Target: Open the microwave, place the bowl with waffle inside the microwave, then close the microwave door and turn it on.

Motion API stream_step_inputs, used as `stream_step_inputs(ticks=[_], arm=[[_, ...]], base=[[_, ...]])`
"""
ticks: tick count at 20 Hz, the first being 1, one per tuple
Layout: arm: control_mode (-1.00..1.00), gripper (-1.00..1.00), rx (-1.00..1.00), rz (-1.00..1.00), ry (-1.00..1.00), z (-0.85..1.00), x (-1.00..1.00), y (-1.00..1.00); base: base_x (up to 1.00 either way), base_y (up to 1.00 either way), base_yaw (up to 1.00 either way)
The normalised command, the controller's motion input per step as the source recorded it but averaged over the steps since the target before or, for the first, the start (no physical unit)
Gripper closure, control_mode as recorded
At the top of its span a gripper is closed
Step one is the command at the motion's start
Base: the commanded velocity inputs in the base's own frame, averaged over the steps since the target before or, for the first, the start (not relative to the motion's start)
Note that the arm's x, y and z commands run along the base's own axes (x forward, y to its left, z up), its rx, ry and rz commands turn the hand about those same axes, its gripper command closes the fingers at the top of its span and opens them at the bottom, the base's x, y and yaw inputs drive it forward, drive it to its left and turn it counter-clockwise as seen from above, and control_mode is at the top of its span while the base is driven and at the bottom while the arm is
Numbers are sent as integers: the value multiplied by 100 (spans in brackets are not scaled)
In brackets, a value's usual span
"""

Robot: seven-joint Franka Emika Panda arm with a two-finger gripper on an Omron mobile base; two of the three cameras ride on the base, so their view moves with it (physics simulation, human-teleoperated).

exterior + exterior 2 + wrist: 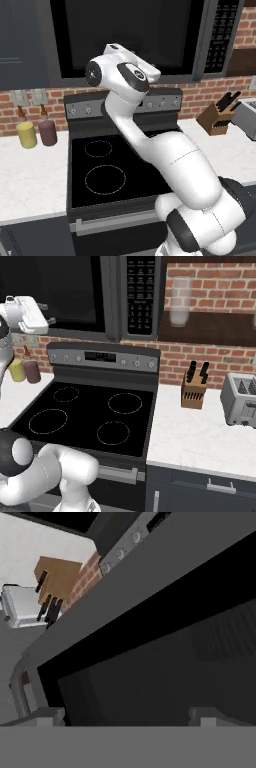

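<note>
The microwave (130, 35) hangs above the stove, its door (70, 291) shut and the black keypad strip (142, 293) at its right. My gripper (49, 313) is raised in front of the lower left part of the door, close to the glass. In the hand view the door's black window (160, 662) and grey frame (150, 587) lie just ahead at a tilt. The two fingertips (47, 717) stand wide apart with nothing between them, so the gripper is open. A curved grey handle bar (17, 687) shows at the left edge. The bowl shows faintly through the door's glass, and the waffle is out of view.
Below the microwave is the black-topped stove (107, 170) with its knob panel (100, 358). A knife block (194, 387) and a toaster (242, 398) stand on the right counter. On the left counter are a yellow canister (26, 134) and a maroon one (48, 131).
</note>
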Motion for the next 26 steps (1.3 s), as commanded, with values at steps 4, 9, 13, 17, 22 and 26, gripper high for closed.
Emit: stream_step_inputs(ticks=[4, 9, 13, 17, 22, 26], arm=[[-100, -100, 23, 15, 30, 30, 89, -100], [-100, -100, 24, 18, 24, -2, 100, -99], [-100, -100, 20, 25, 6, -58, 100, -72], [-100, -100, 18, 33, -14, -100, 59, -90], [-100, -100, 23, 24, -17, -89, -46, -100], [-100, -100, 15, 17, -19, -5, -100, -93]], base=[[0, 0, 0], [0, 0, 0], [0, 0, 0], [0, 0, 0], [0, 0, 0], [0, 0, 0]])
